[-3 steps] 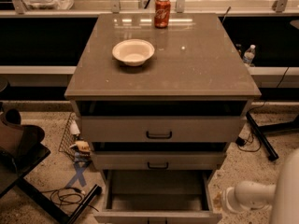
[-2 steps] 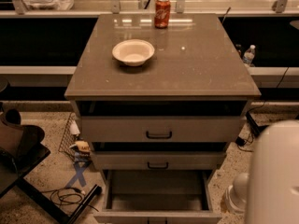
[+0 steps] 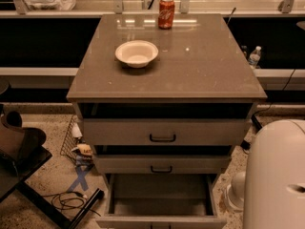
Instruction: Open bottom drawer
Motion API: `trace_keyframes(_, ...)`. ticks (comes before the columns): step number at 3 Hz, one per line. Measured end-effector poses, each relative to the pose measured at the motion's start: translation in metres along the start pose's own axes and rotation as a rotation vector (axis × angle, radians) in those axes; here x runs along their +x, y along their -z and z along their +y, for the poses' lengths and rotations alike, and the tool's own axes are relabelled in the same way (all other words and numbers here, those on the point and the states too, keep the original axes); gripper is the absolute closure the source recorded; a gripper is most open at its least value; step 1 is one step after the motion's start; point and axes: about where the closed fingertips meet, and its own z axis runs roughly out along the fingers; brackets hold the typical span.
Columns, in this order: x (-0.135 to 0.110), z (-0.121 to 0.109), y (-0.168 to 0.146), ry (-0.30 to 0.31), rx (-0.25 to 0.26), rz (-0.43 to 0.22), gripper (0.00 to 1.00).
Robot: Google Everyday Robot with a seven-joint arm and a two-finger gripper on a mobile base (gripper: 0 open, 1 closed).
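Observation:
The bottom drawer (image 3: pixel 159 220) is the lowest of three grey drawers in the cabinet. It stands pulled out towards me, its empty inside (image 3: pixel 159 194) showing and its front cut by the lower edge of the view. The middle drawer (image 3: pixel 162 165) and top drawer (image 3: pixel 162 131) are pushed in, each with a black bar handle. My gripper is partly in view. My arm's white shell (image 3: pixel 276 175) shows at the lower right, beside the open drawer.
A white bowl (image 3: pixel 137 53) and a red can (image 3: pixel 166 13) stand on the cabinet top (image 3: pixel 200 66). A dark chair (image 3: pixel 19 151) and cables (image 3: pixel 66 200) lie on the floor at left. A water bottle (image 3: pixel 254 56) stands at the back right.
My arm's white shell has risen and come closer at the lower right, now filling more of the view. The bottom drawer has stayed pulled out.

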Motion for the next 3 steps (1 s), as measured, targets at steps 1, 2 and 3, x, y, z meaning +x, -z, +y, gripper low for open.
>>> trace_keyframes(1, -0.010, 0.001, -0.036, 0.025, 0.004, -0.093, 1.00)
trace_keyframes(2, -0.008, -0.017, -0.066, 0.059, 0.094, -0.208, 1.00)
trace_keyframes(3, -0.004, -0.050, -0.072, 0.135, 0.200, -0.246, 1.00)
